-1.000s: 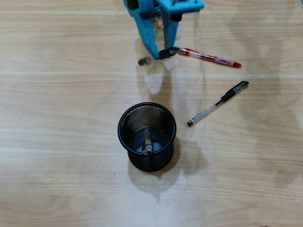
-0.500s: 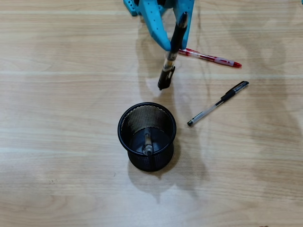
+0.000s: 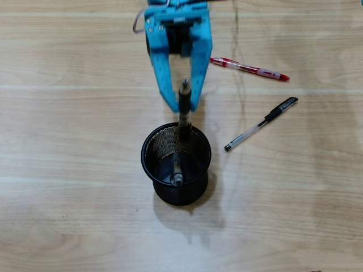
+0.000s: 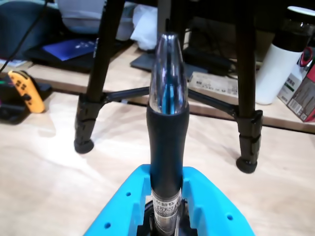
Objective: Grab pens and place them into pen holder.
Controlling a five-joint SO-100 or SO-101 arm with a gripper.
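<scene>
In the overhead view my blue gripper (image 3: pixel 182 106) is shut on a black pen with a clear barrel (image 3: pixel 184 122). It holds the pen upright over the far rim of the black mesh pen holder (image 3: pixel 181 195), and the pen's lower end dips inside the rim. A grey pen (image 3: pixel 176 173) stands inside the holder. To the right on the table lie a red pen (image 3: pixel 249 69) and a clear pen with a black cap (image 3: pixel 262 122). The wrist view shows the held pen (image 4: pixel 168 123) rising from between the blue fingers of the gripper (image 4: pixel 167 173).
The light wooden table (image 3: pixel 68 170) lies under everything. In the wrist view, black tripod legs (image 4: pixel 88 108) stand on the table ahead. A white bottle (image 4: pixel 283 54) is at the far right and an orange controller (image 4: pixel 24 88) at the far left.
The gripper picked the black pen up from the table near the red pen. It carried the pen toward the holder and turned it upright over the rim.
</scene>
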